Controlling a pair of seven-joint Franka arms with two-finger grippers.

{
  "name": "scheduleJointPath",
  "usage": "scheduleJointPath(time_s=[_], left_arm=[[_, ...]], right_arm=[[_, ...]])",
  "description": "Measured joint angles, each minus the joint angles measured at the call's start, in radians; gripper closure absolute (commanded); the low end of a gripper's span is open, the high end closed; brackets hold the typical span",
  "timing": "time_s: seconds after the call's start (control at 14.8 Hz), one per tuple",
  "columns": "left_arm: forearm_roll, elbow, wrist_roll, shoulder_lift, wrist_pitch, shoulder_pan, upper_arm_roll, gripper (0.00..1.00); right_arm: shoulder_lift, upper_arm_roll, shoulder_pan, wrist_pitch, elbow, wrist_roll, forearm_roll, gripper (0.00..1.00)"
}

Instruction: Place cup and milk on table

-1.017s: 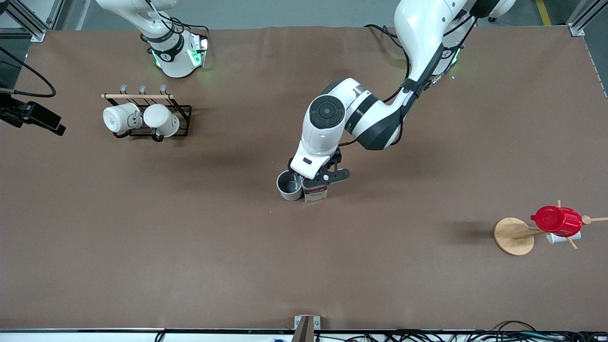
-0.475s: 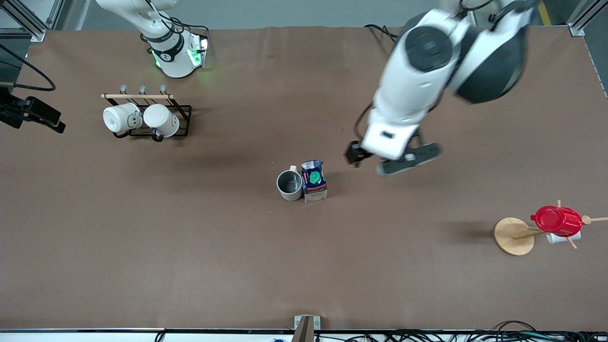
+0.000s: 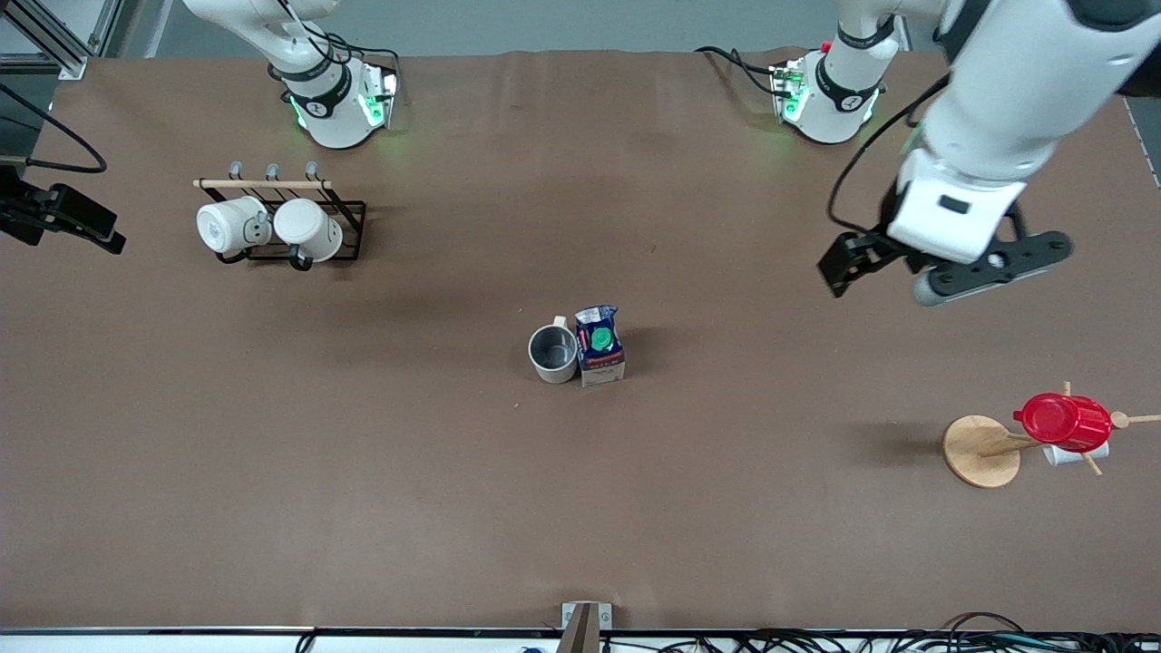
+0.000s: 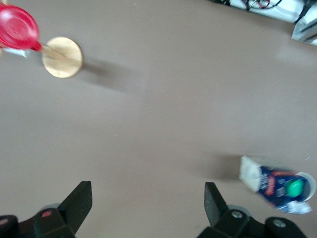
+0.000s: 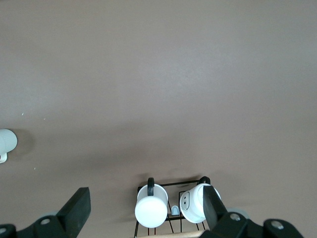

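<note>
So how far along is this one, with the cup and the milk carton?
Done, it seems: the cream-white mug with the grey inside and the dark-blue milk carton with the green cap stand upright side by side on the brown table. Nothing is in hand: the left gripper is open and empty over bare table toward its own end, and the right gripper waits open above the mug rack. Nothing looks left.

My right gripper point(image 5: 143, 208) hangs open over the table point(image 5: 158, 74).
Two white mugs point(image 5: 151, 210) hang on a black rack point(image 5: 171, 186); another pale cup point(image 5: 6, 142) sits well apart.

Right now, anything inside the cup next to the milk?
The cup stands upright beside the milk. Its grey inside looks empty from above. The wall nearest the front camera hides part of the bottom.
</note>
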Motion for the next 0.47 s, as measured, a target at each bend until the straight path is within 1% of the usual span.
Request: scheduleJointPath(time_s=[0.27,0.47], left_arm=[[-0.036,-0.097,0.272,-0.097,-0.009,0.142,-0.001,0.0],[-0.06,-0.196,0.424,-0.186,-0.012,0.175,0.003,0.0]], right_arm=[[0.0,-0.001,0.0,0.0,0.0,-0.031,0.0,0.0],[0.0,-0.002,0.0,0.0,0.001,-0.037,0.0,0.0]])
